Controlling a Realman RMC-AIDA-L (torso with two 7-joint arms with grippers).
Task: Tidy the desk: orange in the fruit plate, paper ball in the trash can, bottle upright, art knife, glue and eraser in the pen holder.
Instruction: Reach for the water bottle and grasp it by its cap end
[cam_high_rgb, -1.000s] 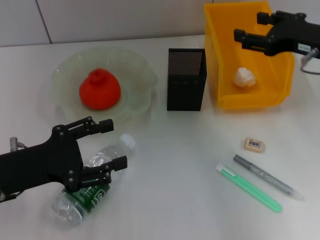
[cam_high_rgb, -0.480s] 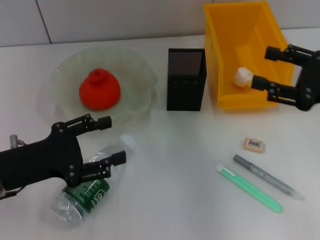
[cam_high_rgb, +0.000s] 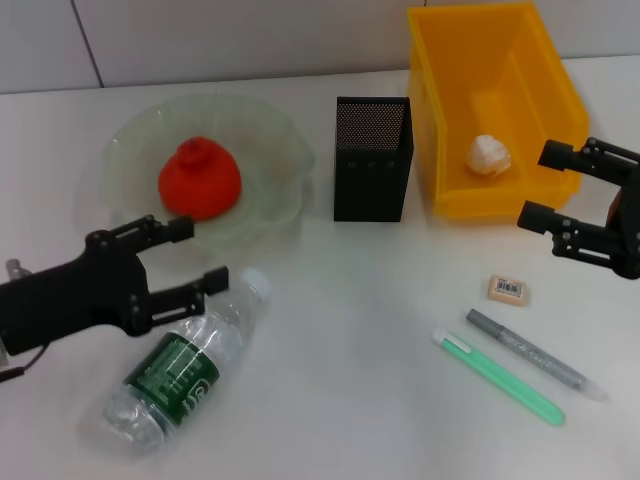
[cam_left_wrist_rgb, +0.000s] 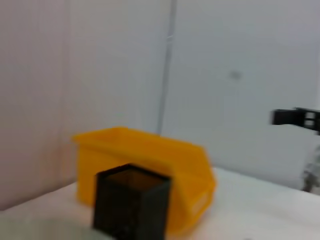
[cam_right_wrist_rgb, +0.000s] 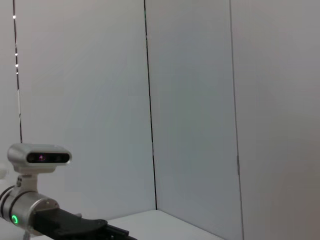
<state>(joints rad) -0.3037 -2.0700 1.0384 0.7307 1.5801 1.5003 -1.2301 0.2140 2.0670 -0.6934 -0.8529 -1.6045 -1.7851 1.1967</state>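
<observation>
- The left gripper (cam_high_rgb: 199, 255) hovers well above the left side of the table (cam_high_rgb: 350, 380), its two fingers spread wide and empty; the lower fingertip appears just beside the neck of the bottle, but is higher up and does not touch it.
- The bottle (cam_high_rgb: 182, 366) lies on its side, its long axis running diagonally: the white cap points up and to the right toward the middle of the table, the base toward the near left corner. The dark green label faces up.
- The fruit plate (cam_high_rgb: 268, 150) is behind the left gripper, and the orange (cam_high_rgb: 199, 180) rests in it, knob upward.
- The pen holder (cam_high_rgb: 372, 160) stands upright near the centre, between the plate and the trash can; the left wrist view shows it in front of the yellow bin.
- The trash can (cam_high_rgb: 440, 120) stands at the back right with the paper ball (cam_high_rgb: 489, 155) lying inside on its floor.
- A green pen-like tool (cam_high_rgb: 498, 377) and a grey one (cam_high_rgb: 536, 354) lie side by side at the near right, both slanting from upper left to lower right.
- The eraser (cam_high_rgb: 509, 289) lies flat just behind them, label up.
- The right gripper (cam_high_rgb: 535, 185) hovers at the right edge by the bin's near corner, fingers parted wide, holding nothing, above and to the right of the eraser.
</observation>
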